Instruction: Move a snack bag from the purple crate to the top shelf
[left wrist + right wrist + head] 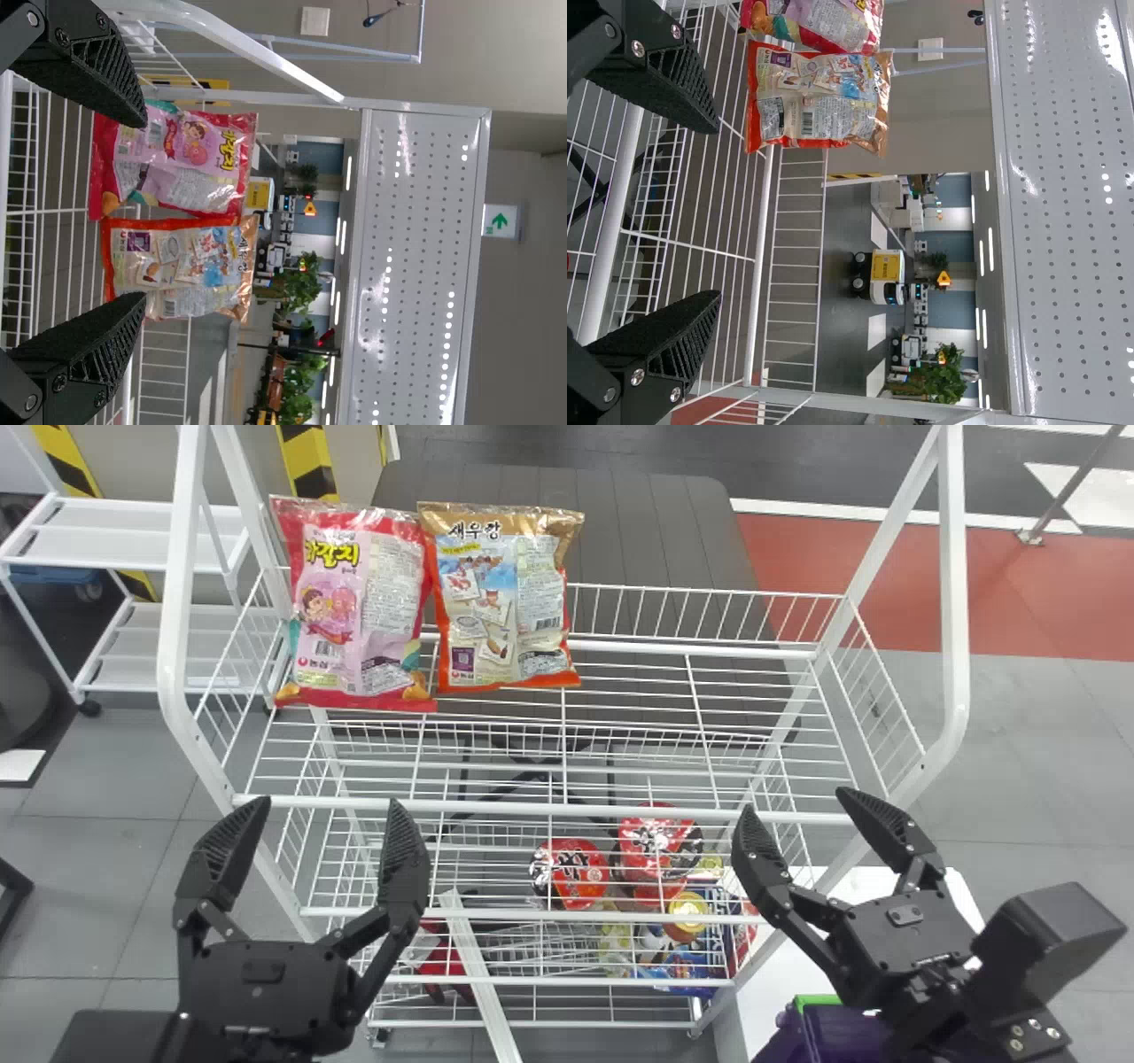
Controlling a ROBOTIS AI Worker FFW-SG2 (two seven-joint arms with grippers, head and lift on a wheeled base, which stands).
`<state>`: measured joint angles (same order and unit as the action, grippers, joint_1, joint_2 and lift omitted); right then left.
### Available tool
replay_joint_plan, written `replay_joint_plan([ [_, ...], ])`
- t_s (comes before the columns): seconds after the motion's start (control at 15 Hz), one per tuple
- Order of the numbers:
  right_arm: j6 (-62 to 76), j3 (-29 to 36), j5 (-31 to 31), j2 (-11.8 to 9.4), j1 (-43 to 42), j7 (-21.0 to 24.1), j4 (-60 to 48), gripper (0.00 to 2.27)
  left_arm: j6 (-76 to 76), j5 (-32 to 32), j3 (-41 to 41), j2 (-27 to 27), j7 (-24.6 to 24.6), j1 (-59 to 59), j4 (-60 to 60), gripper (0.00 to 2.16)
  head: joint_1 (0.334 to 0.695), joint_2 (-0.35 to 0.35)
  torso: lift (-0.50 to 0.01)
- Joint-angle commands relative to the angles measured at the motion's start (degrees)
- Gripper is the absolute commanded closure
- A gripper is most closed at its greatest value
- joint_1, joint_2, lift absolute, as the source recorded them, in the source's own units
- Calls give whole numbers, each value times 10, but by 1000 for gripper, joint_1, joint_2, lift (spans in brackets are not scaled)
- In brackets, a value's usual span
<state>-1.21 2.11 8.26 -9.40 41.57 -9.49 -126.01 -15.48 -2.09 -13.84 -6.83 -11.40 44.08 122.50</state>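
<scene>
Evidently, both snack bags are on the top shelf (pixel 549 806), side by side toward its left end. The pink bag (pixel 354 602) carries chunky yellow lettering, a cartoon figure and a pale panel of small print. The orange-edged bag (pixel 500 593), just to its right, has dark lettering across its tan top, little pictures, a barcode and more fine print. The left gripper (pixel 330 804) and right gripper (pixel 797 802) are each spread wide and empty, at the near side of the rack. Lower down, two red lids (pixel 570 874) bear bold characters. The purple crate (pixel 819 1036) sits at bottom right, beneath the right arm.
</scene>
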Motion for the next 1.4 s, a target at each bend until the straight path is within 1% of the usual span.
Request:
replay_joint_plan([
  [0.0,-2,0,0,0,-2,0,2,178,-11,0,0,-1,1,0,-1,137,695,-99,0],
  [0.47,-9,-3,0,0,-6,0,3,178,14,-6,0,1,-24,-3,0,140,695,-90,0],
  [1.13,-9,-3,0,0,-10,0,8,178,16,-2,0,1,-22,-8,-2,140,695,-83,0],
  [1.33,-31,-4,0,1,-12,0,7,178,16,-2,0,1,-22,-8,-4,140,695,-83,-13],
])
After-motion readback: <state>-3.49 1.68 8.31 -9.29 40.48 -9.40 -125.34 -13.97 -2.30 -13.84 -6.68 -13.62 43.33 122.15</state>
